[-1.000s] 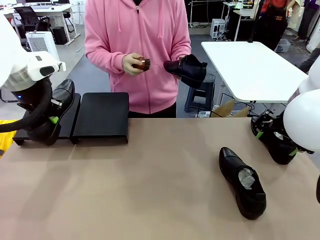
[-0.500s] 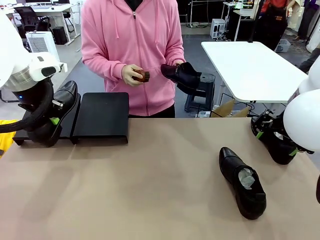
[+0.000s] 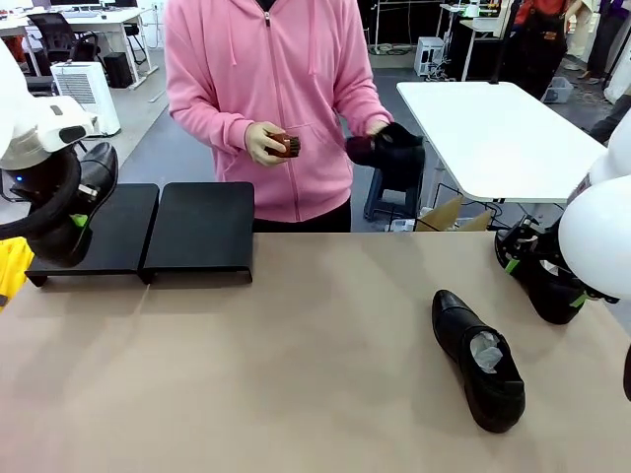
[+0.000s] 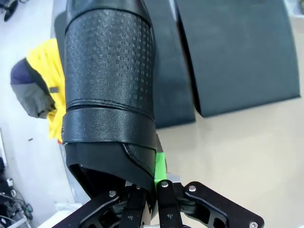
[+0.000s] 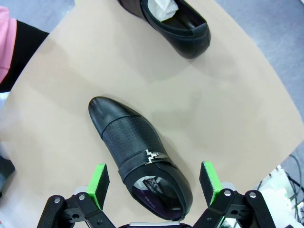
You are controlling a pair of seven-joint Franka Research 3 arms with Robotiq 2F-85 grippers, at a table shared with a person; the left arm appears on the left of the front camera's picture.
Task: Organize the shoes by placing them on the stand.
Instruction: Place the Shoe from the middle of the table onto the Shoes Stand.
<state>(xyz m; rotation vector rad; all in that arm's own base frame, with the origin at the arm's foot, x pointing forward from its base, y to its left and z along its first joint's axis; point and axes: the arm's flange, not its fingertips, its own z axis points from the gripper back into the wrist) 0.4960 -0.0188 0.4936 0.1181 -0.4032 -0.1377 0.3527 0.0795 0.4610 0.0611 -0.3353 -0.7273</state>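
One shoe (image 4: 109,80) tight in the left end effector (image 4: 154,171) — now farther left; right end effector (image 5: 153,182) wide open

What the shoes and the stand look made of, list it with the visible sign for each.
Shoes: likely leather or an imitation; glossy smooth toe, grid-embossed vamp, a silvery metal-looking buckle. Stand: matte black thin sheet with bent-down edges, perhaps painted metal or plastic; the look leaves it open.
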